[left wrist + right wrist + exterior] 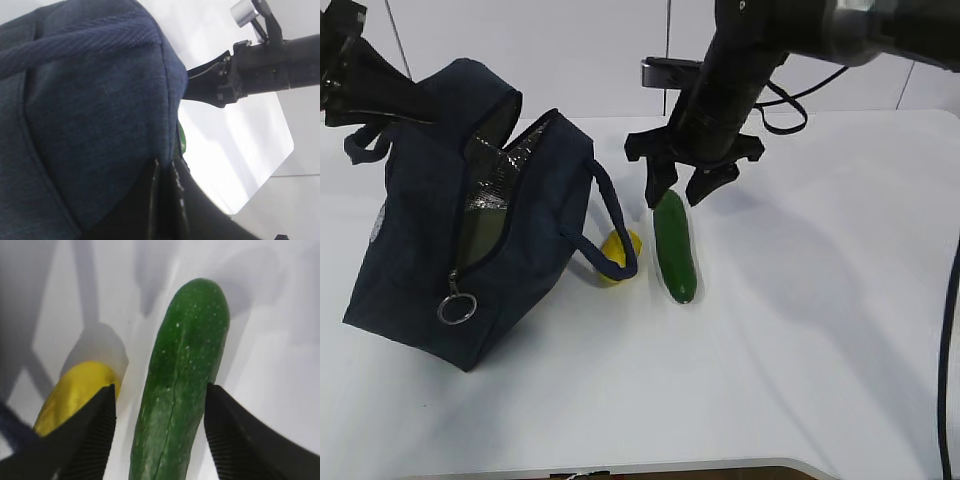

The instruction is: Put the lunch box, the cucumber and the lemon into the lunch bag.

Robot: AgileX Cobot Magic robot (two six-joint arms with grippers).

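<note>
Nearest the exterior camera sits the lunch bag, dark navy, its top zipper undone so the silver lining shows, leaning on the left of the white table. At its far upper corner the left gripper is pinched shut on the bag's fabric, holding the mouth up. Whether the lunch box is inside I cannot tell. Just right of the bag, partly behind a loop handle, lies the lemon. Beside it lies the cucumber, long axis running from the far side toward the camera, its near end angled slightly right. Over its far end hangs the right gripper, jaws wide and straddling the cucumber without touching. The cucumber looks stiff, smooth and probably slippery; a grip nearer mid-length should keep it from tipping.
</note>
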